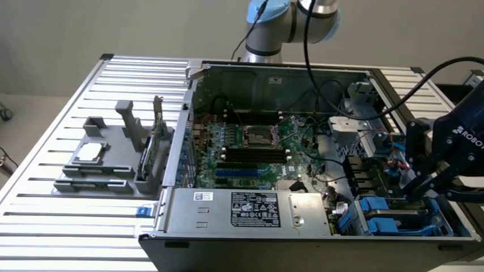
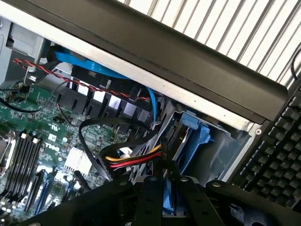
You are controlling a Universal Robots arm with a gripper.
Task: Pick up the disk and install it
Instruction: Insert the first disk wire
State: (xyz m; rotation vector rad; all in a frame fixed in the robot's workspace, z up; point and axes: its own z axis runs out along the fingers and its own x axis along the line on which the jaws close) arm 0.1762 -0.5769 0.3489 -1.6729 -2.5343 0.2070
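The disk [image 1: 397, 204] lies in the drive bay at the front corner of the open computer case, on the exterior view's right. Its blue plastic carrier [image 1: 384, 224] frames a dull metal face. My gripper [image 1: 418, 195] reaches down from the right onto the bay's top edge. In the wrist view the disk [image 2: 193, 134] stands edge-on beside the case wall, blue carrier outward. My gripper [image 2: 168, 197] has its black fingers [image 2: 149, 200] close together, with a strip of the blue carrier between them. The disk's label is hidden.
A green motherboard [image 1: 250, 147] fills the case floor. The long grey power box with a white sticker [image 1: 253, 209] sits along the front. Yellow, red and black cables [image 2: 134, 160] run to the bay. A grey fixture with a small chip [image 1: 90, 153] stands on the slatted table.
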